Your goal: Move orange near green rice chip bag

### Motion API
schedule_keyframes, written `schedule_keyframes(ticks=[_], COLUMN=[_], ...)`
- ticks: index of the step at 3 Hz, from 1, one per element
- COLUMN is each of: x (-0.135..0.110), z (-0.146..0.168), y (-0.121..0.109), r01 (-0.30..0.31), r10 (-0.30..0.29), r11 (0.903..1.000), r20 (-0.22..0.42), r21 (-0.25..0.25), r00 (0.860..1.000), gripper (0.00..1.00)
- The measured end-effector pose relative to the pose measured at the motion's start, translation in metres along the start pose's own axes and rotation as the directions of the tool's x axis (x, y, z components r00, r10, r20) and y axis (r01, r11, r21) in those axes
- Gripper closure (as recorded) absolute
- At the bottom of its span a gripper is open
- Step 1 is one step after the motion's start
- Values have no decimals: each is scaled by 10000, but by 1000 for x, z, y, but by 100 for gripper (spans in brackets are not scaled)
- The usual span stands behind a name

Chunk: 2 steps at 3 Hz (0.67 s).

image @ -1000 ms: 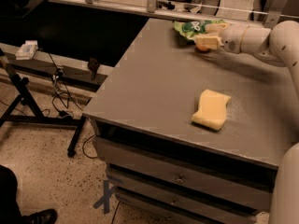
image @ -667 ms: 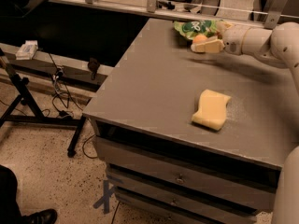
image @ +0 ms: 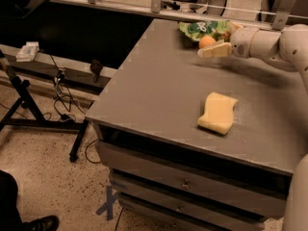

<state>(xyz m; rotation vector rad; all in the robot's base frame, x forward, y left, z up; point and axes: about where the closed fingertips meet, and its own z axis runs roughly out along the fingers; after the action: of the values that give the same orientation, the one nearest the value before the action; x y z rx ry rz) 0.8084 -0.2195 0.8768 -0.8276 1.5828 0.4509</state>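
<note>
A second ago my hand [image: 213, 50] covered most of the orange [image: 207, 41] at the near edge of the green rice chip bag [image: 204, 29], and only a smear of orange colour showed at its tip. Now the fruit shows as a round ball on the table [image: 159, 90], right against the bag's near edge. My hand has slid a little away from the bag and lies just on the orange's near side, so close I cannot tell whether they touch.
</note>
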Motion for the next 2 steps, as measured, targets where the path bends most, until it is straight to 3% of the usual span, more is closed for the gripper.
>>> schedule_keyframes(ticks=[1, 2], x=[-18, -36], z=[-29, -78], y=[-10, -21], r01=[187, 235], r10=[-186, -235], r11=[9998, 9997], r20=[-4, -74], r21=[70, 70], r00=[9998, 9997], gripper=[0, 0])
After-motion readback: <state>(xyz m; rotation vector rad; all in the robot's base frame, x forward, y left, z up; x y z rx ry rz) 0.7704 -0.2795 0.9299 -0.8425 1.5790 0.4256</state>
